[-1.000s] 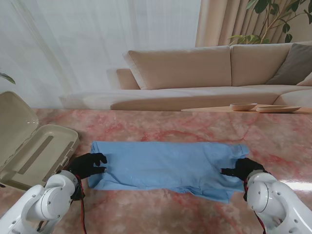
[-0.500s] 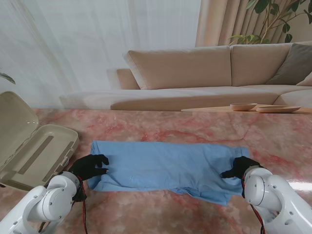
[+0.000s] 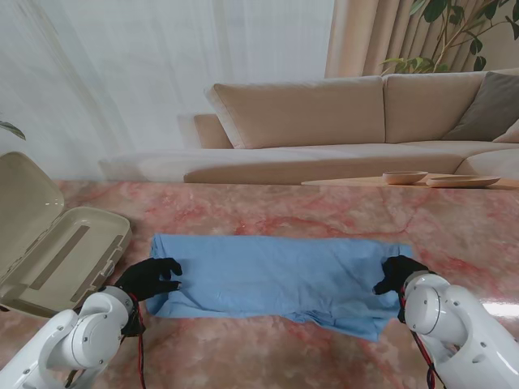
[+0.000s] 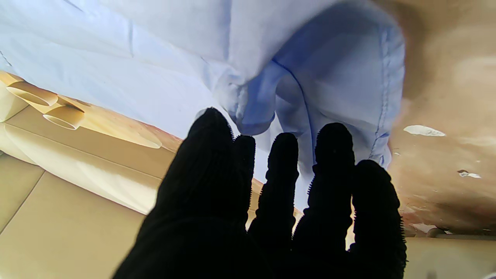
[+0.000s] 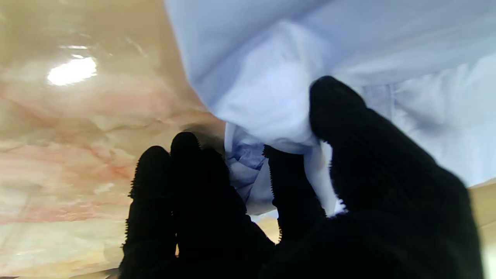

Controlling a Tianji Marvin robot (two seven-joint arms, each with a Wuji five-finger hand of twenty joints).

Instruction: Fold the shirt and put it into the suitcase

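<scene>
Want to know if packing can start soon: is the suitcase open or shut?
Open. The suitcase on my left has its lid raised, the beige inside bare; the shirt lies beside it on the table.

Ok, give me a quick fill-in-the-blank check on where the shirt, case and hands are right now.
1. The shirt is light ____ in colour.
2. The suitcase stands with its lid ____.
3. The suitcase lies on the robot's ____ side of the shirt.
4. The right hand has a fold of the ____ pinched between thumb and fingers, while the left hand rests at the other end.

Missing words: blue; open; left; shirt
</scene>
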